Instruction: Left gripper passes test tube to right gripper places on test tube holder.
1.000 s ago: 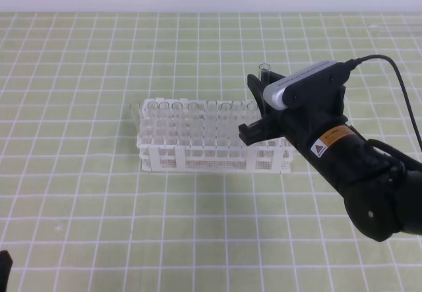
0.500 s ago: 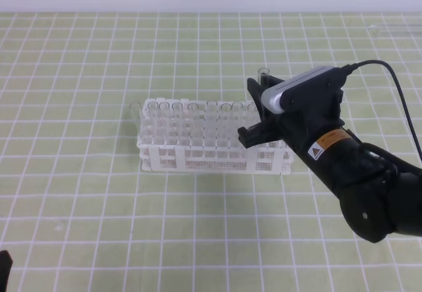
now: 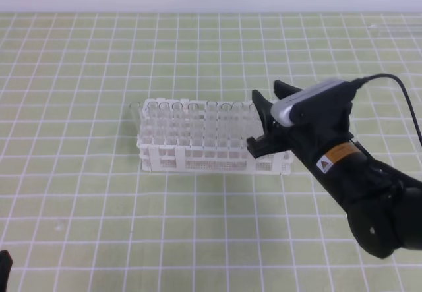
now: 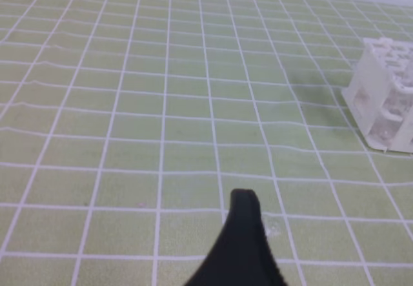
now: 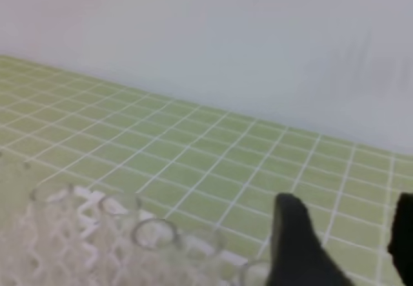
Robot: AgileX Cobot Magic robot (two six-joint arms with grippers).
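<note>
While its two black fingers stand apart with nothing between them, the right gripper (image 3: 264, 124) hangs at the right end of the test tube holder (image 3: 198, 148); both fingers point up and back, side by side, over the rack's end. Behind the fingers sits a silver-grey box (image 3: 306, 101), and from there the thick black arm (image 3: 369, 193) slopes down to the lower right corner of the high view, with an orange warning sticker (image 3: 333, 155) on it and a black cable (image 3: 402, 94) curving off to the right.

The right wrist view shows what the high view cannot: the two dark fingertips (image 5: 293, 241) with green mat visible in the gap, and the round clear mouths of the tubes in the rack just to the left below. Which of these is the test tube (image 5: 153, 233) of the task I cannot tell for sure; the nearest one stands upright in a hole, free of the fingers.

The left gripper (image 4: 242, 247) shows in the left wrist view only as one black finger above the checked green mat (image 4: 129, 105), far from the rack, whose white end appears at the right edge. Its jaws are wide apart and hold nothing. In the high view only a small black corner shows at the bottom left.

The holder is a white lattice rack with clear glass tubes in its back rows.
</note>
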